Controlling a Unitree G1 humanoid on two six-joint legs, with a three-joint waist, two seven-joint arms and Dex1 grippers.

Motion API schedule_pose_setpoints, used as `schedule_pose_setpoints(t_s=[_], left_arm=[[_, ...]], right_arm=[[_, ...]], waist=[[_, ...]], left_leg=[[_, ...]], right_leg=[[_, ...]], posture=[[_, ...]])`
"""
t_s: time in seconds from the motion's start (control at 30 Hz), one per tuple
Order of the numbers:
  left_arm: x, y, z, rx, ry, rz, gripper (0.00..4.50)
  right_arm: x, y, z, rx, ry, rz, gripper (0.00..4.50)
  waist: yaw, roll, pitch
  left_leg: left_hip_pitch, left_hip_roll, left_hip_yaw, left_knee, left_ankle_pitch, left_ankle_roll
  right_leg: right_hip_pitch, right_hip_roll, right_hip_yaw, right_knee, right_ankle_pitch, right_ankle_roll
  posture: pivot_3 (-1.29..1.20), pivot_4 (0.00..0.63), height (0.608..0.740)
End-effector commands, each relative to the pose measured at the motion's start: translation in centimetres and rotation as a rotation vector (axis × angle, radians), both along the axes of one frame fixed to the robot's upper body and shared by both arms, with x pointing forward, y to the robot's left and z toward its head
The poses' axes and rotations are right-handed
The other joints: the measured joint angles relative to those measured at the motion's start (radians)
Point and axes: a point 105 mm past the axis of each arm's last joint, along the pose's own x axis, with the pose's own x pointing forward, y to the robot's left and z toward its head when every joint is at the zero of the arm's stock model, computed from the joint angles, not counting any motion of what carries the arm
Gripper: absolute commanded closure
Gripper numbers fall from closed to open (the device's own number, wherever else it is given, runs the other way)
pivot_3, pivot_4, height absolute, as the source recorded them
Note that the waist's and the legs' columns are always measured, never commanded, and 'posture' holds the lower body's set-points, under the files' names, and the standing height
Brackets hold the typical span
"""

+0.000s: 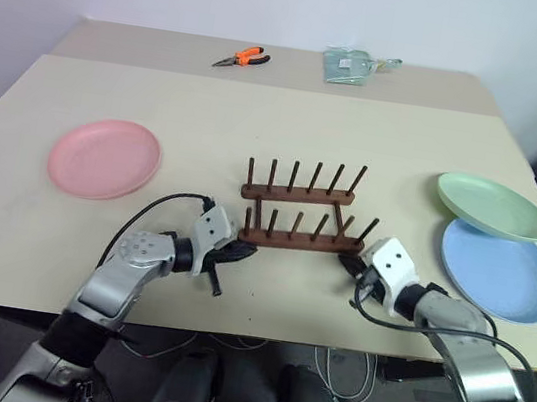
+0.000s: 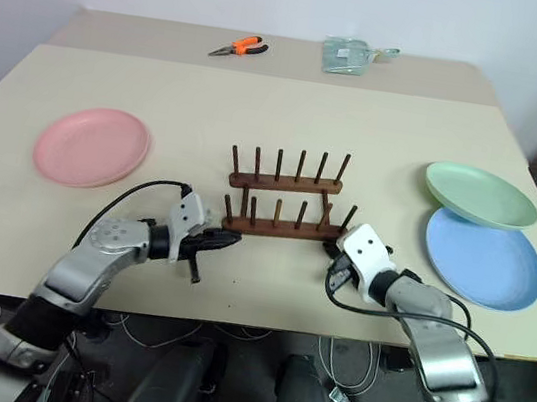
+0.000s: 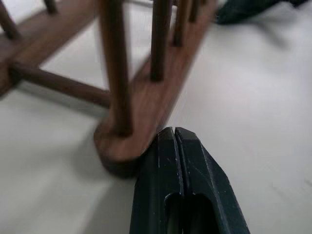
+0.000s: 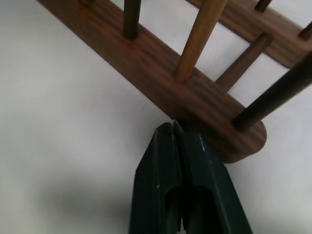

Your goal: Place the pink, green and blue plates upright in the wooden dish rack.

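On the desk the wooden dish rack is set mid-desk, rails running left to right, pegs up. The pink plate lies flat at left; the green plate seems to overlap the blue plate at right. Pliers lie at the far edge. In the wrist views both the left claw and right claw are seen closed, empty, tips against the near rail's ends.

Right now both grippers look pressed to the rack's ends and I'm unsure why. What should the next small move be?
Probably nudge the wooden dish rack square. The left gripper and the right gripper are shut, tips against the near rail's ends, holding nothing, and the pink plate lies flat, so a push of the rack likely follows.
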Motion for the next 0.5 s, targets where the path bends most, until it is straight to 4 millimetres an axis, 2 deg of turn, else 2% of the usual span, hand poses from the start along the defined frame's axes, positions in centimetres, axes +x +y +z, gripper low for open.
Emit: schedule_pose_setpoints(t_s=[0.03, 0.2, 0.33, 0.4, 0.5], left_arm=[[2.8, 2.3, -1.4, 0.06, -0.003, 0.212, 4.48], [3.7, 2.6, -1.4, 0.044, -0.015, 0.262, 4.48], [3.4, 2.9, -1.3, 0.045, -0.016, 0.263, 4.48], [2.9, 3.5, -1.2, 0.048, -0.016, 0.257, 4.5], [2.9, 6.9, 0.3, 0.024, -0.032, 0.342, 3.7]], right_arm=[[2.2, -0.4, -0.1, -0.015, -0.042, -0.08, 4.5], [4.4, -0.2, 0.1, -0.026, -0.076, -0.095, 4.5], [4.6, 0.1, 0.6, -0.014, -0.079, -0.061, 4.5], [4.1, 0.4, 1.0, -0.002, -0.069, -0.016, 3.97], [2.2, 1.4, 2.6, 0.026, -0.069, 0.097, 2.75]], waist=[[-0.003, 0.0, -0.001], [-0.011, 0.0, -0.001], [-0.016, 0.0, -0.001], [-0.023, 0.0, -0.001], [-0.029, 0.0, -0.001]], left_leg=[[0.002, 0.0, 0.0, 0.0, 0.0, 0.0], [0.01, 0.0, 0.0, -0.003, 0.0, 0.0], [0.01, 0.0, 0.0, -0.003, 0.0, 0.0], [0.01, 0.0, 0.0, -0.003, 0.0, 0.0], [0.01, 0.001, 0.0, -0.005, 0.0, 0.0]], right_leg=[[0.001, 0.0, 0.0, 0.0, 0.0, 0.0], [0.009, 0.001, 0.0, 0.0, -0.001, 0.002], [0.009, 0.001, 0.0, 0.0, -0.001, 0.002], [0.009, 0.0, 0.0, 0.0, -0.001, 0.002], [0.008, 0.0, 0.0, 0.0, -0.001, 0.002]], posture=[[0.0, 0.15, 0.738], [0.0, 0.15, 0.738], [0.0, 0.15, 0.738], [0.0, 0.15, 0.738], [0.0, 0.15, 0.738]])
